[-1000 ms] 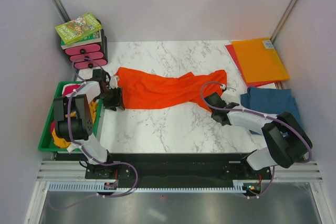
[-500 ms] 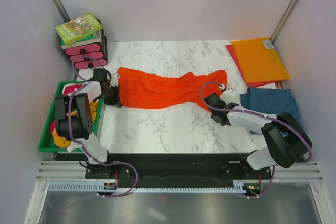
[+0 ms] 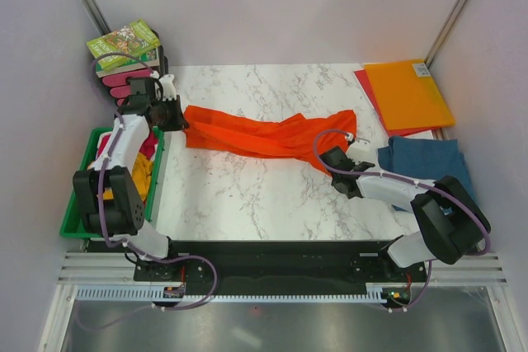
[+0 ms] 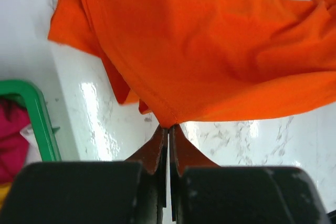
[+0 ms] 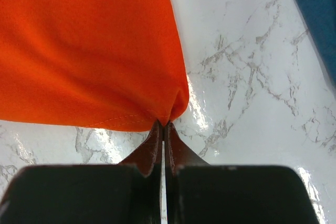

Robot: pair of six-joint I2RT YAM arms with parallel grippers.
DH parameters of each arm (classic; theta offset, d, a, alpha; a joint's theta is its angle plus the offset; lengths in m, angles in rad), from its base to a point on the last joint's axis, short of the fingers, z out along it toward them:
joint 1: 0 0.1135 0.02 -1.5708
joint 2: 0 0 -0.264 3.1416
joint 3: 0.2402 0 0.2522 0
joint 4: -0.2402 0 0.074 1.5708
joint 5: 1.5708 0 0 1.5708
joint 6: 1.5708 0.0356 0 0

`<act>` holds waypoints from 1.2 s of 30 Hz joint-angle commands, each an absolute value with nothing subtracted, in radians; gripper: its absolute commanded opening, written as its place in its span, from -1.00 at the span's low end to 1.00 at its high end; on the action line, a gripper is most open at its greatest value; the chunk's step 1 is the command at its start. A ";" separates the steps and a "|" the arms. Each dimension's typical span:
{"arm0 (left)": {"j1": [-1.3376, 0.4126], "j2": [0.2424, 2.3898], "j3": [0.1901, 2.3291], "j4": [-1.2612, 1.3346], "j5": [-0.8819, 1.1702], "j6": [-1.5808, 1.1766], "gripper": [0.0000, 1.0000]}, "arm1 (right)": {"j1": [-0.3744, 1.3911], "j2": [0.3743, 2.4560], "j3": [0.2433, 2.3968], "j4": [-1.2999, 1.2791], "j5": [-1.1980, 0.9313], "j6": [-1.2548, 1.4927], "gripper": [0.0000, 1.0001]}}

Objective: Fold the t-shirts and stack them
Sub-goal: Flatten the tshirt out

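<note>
The bright orange t-shirt [image 3: 264,133] lies stretched in a crumpled band across the marble table [image 3: 247,195]. My left gripper [image 3: 176,113] is shut on its left hem, seen pinched between the tips in the left wrist view [image 4: 168,127] with that end of the orange t-shirt [image 4: 210,40] lifted well above the surface. My right gripper [image 3: 330,159] is shut on the shirt's lower right end; in the right wrist view [image 5: 164,124] the orange cloth [image 5: 89,45] bunches at the tips. A teal-blue t-shirt [image 3: 429,158] lies folded at the right, behind the right arm.
A green bin [image 3: 69,222] at the left table edge holds yellow [image 3: 142,172] and magenta [image 3: 147,147] t-shirts. Orange folder [image 3: 408,92] over a red one [image 3: 367,88] sits back right. A book [image 3: 124,43] tops pink drawers [image 3: 124,88] at back left. Walls enclose three sides.
My left gripper closed on the orange shirt's left edge and carried it toward the back left, pulling the cloth into a narrower, tauter band. The right arm has not moved.
</note>
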State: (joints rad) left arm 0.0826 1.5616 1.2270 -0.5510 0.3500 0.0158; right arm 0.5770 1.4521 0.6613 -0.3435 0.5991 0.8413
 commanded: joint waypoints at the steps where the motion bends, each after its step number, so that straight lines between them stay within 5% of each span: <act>1: 0.080 1.759 1.377 -0.538 0.377 -0.046 -0.96 | 0.580 1.454 0.680 -0.345 0.614 0.833 -1.00; 8: 0.069 2.040 1.621 -0.509 0.345 -0.064 -0.93 | 0.581 1.488 0.724 -0.354 0.612 0.819 -1.00; 13: 0.066 2.106 1.759 -0.506 0.301 -0.072 -0.03 | 0.581 1.535 0.770 -0.356 0.609 0.810 -1.00; 16: 0.066 2.048 1.723 -0.489 0.285 -0.072 0.29 | 0.586 1.548 0.787 -0.351 0.604 0.810 -1.00; 27: 0.045 1.842 1.332 -0.448 0.287 -0.003 0.17 | 0.600 1.559 0.764 -0.310 0.580 0.807 -1.00; 36: 0.044 1.919 1.393 -0.390 0.242 -0.023 0.16 | 0.601 1.571 0.775 -0.307 0.577 0.798 -1.00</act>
State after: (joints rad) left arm 0.0437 1.8854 1.3102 -0.4545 0.2745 -0.0364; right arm 0.5938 1.5536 0.7601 -0.3283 0.5804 0.8062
